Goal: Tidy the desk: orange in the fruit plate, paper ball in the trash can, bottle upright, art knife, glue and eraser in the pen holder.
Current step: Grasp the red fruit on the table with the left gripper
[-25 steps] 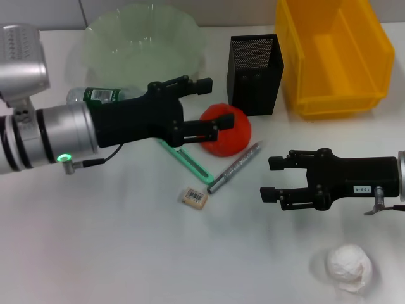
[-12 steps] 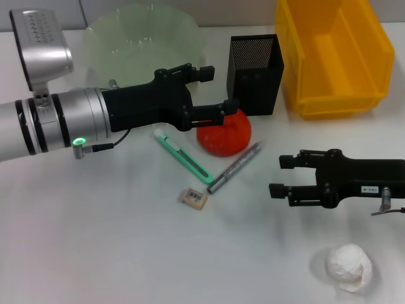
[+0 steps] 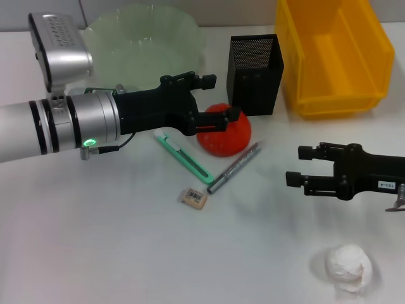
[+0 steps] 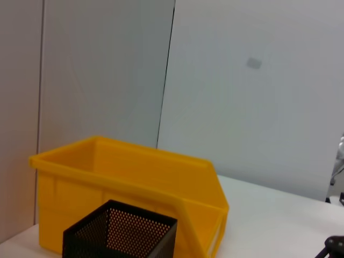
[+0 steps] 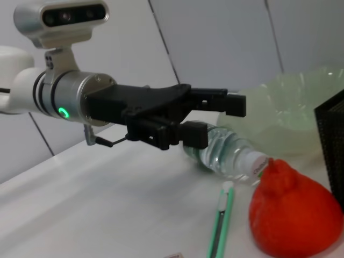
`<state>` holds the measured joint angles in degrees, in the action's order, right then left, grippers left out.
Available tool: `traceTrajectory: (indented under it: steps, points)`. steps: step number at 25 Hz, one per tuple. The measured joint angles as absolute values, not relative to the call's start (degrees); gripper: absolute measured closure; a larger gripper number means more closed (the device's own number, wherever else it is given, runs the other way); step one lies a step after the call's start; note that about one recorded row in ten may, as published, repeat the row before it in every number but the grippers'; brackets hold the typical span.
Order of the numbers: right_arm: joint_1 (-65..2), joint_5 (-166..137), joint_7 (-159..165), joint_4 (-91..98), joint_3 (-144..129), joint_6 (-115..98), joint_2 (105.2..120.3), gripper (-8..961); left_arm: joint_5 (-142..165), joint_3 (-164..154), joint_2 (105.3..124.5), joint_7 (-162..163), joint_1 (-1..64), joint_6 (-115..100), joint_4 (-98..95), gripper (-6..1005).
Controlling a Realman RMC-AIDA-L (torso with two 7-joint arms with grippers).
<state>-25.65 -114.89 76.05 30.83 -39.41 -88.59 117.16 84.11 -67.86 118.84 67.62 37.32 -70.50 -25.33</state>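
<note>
head view: my left tool (image 3: 218, 99) hangs over the orange (image 3: 224, 135) with its fingers spread wide, holding nothing. the orange sits on the worktop (image 3: 95, 240) just in front of the pen holder (image 3: 255, 73), with the fruit plate (image 3: 142, 44) behind my arm. my right tool (image 3: 302, 166) waits open near the paper ball (image 3: 347, 267). the art knife (image 3: 183, 158), glue (image 3: 235, 167) and eraser (image 3: 194, 197) lie beside the orange.

left wrist view: only the pen holder (image 4: 121, 234) and trash can (image 4: 129, 188) show.

right wrist view: the bottle (image 5: 228, 153) lies on its side, very close behind the orange (image 5: 293, 212). closing off-centre could roll the orange into the bottle or the art knife (image 5: 221, 217).
</note>
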Motion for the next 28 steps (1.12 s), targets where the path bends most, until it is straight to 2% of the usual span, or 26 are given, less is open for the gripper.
traceTrajectory:
  steps: [28]
  points:
    - [-23.37, -114.81, 75.84, 31.64, -38.14, -88.42, 116.98, 183, 79.29, -79.04, 119.18, 66.00, 40.34, -56.29, -22.58, 146]
